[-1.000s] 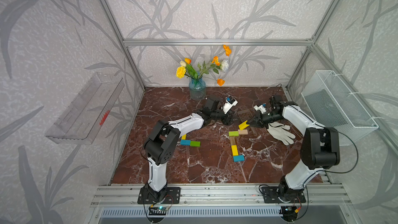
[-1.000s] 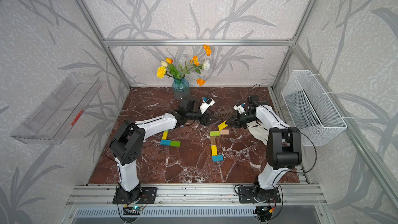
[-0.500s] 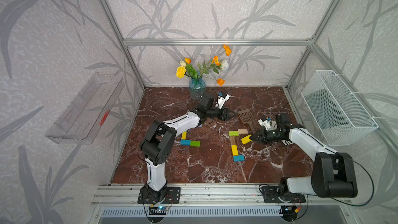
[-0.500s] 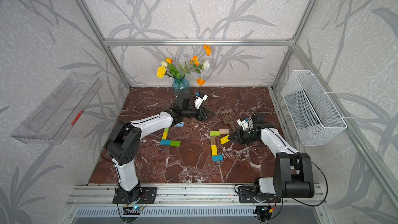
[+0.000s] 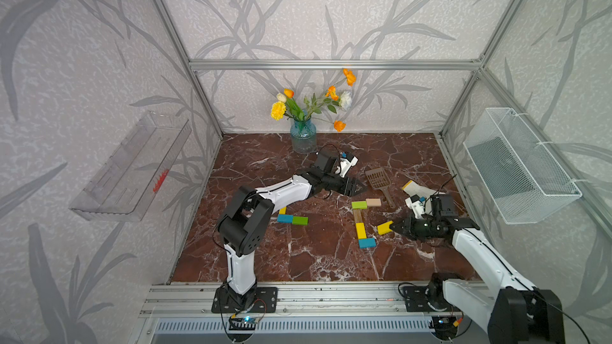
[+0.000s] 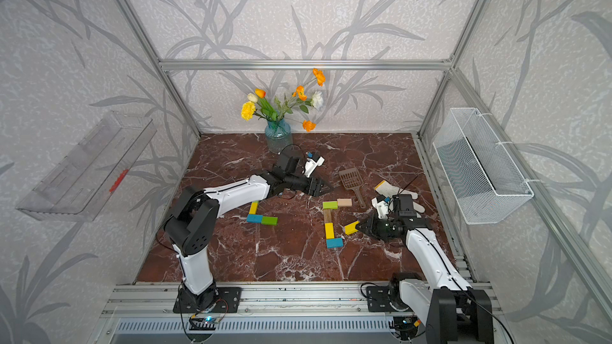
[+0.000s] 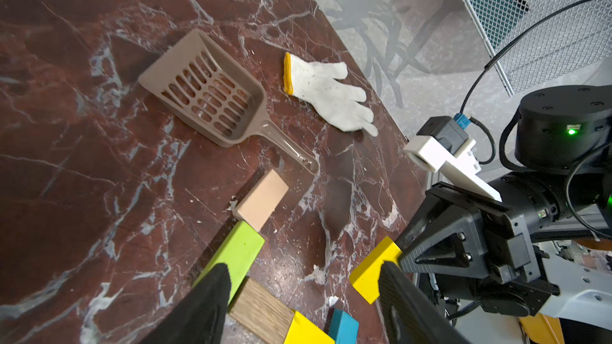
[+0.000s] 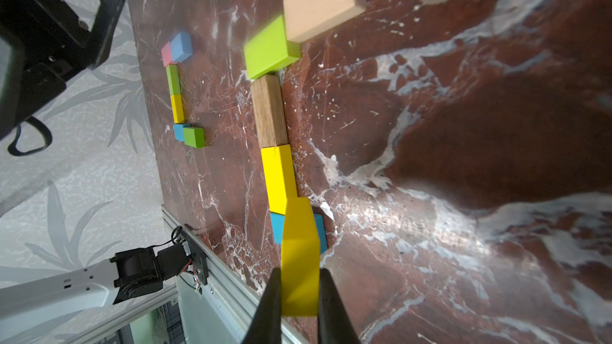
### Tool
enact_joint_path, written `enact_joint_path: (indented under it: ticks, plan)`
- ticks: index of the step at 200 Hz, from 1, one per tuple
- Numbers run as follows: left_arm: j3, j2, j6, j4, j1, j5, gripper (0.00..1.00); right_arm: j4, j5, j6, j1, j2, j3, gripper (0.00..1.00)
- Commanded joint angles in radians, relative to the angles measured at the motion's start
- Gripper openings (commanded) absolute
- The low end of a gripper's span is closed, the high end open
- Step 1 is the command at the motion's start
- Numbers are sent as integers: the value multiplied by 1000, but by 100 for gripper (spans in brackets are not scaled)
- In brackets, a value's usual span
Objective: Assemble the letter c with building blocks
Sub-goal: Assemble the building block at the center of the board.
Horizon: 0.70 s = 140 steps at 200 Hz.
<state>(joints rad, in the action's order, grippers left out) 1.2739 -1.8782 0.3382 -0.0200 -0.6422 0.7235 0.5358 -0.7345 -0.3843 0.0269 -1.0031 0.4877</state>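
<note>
Right arm has pulled back from the scoop toward the front rail over the last second, taking its block along. Left arm barely shifted.

Right gripper (image 5: 392,226) is closed narrow on a yellow rectangular wooden block (image 5: 384,227), pinched by one end between both fingers (image 8: 326,292) in the right wrist view. That block is tilted. In both top views it sits just right of the block column, level with the column's yellow piece and apart from it. Can't tell if it touches the red-brown marble tabletop (image 5: 265,167).

Left gripper (image 5: 361,188) hangs near the far end of the column, jaws spread wide, nothing between them in the left wrist view.

Column, far to near:
- pale tan wooden block (image 5: 373,202) touching lime green block (image 5: 359,205), the two forming the top bar
- dark brown wooden block (image 5: 357,216)
- flat-lying yellow block (image 5: 360,230)
- teal block (image 5: 367,243)

A second group of coloured blocks (image 5: 291,219) lies by the left arm, partly hidden under it. The right wrist view shows pink, blue, green, yellow, teal and green pieces there.

Brown slotted plastic scoop (image 5: 377,178) lies beyond the tan block. White knit glove with a yellow cuff (image 5: 419,190) lies near the right wrist. Blue glass vase of flowers (image 5: 303,132) stands at the back.
</note>
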Motion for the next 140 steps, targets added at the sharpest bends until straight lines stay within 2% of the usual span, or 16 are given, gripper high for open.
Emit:
enact_joint_path:
  ticks: [1, 48, 140]
  plan:
    - [-9, 57, -7, 51, -20, 1, 71, -19, 51, -53, 5, 49, -21, 7]
    - [-37, 91, -40, 63, -47, -36, 71, -13, 102, -96, 5, 58, -55, 7]
    - [-27, 83, -53, 63, -54, -37, 70, -60, 15, -85, 2, 2, -90, 5]
